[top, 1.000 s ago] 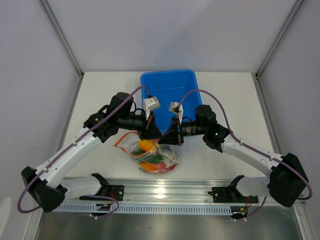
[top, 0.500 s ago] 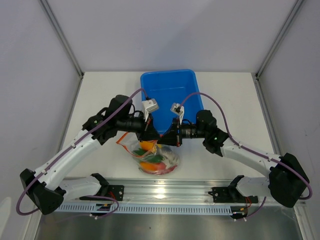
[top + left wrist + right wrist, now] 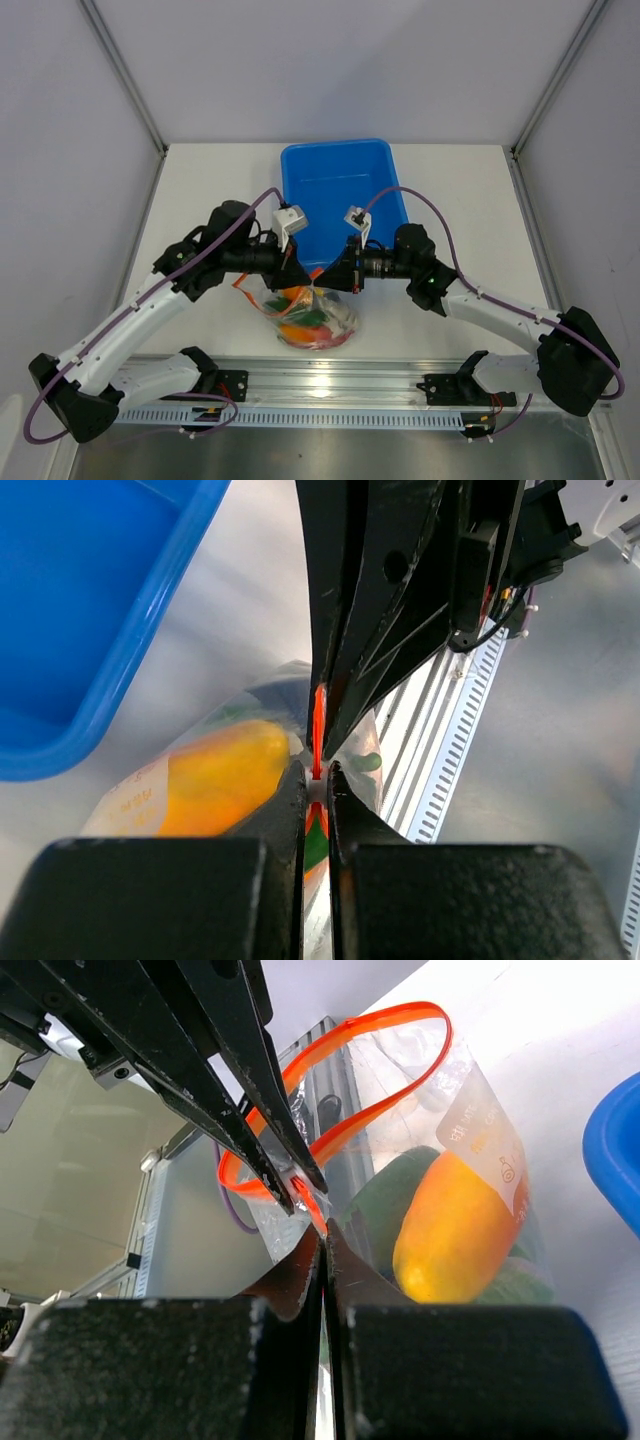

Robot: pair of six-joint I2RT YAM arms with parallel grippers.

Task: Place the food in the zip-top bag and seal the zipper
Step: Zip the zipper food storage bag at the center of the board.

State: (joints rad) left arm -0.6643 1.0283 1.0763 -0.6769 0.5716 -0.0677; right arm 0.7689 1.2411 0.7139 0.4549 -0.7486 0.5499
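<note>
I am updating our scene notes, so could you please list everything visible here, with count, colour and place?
table: one, white, under everything.
tub: one, blue, far middle.
bag: one, clear, in front of the tub.
zipper: one, red-orange, along the bag's mouth, one end gaping.
food: several, count unclear; orange-yellow, green, red; inside the bag.
rail: one, silver, near edge.
arms: two, white and black, reaching in from both sides.
left tool: one, black, shut on the zipper.
right tool: one, black, shut on the zipper beside it.
</note>
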